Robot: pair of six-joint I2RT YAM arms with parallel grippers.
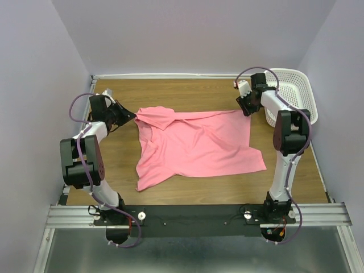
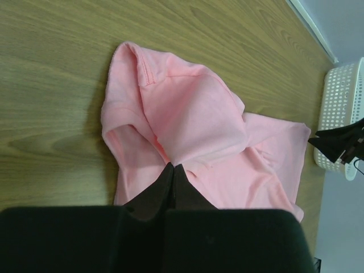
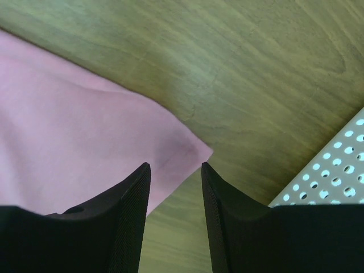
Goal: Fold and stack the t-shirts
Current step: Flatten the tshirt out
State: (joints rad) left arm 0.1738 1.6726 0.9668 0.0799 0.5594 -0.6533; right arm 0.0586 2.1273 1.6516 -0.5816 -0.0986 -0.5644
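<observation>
The t-shirt (image 1: 196, 145) lies spread but rumpled in the middle of the table (image 1: 170, 91). The left gripper (image 1: 132, 115) is clenched on a bunched fold at the shirt's far-left edge. The right gripper (image 3: 176, 168) hangs with jaws apart over the far-right corner, grasping nothing. We judge the step in hand is taking that corner. We would lower until both pads bracket the hem, close on cloth only, then lift both ends level. In the white basket (image 1: 290, 71), far right, we see nothing.

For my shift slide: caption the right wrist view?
Open right gripper poised over pink t-shirt corner; white basket nearby.
</observation>
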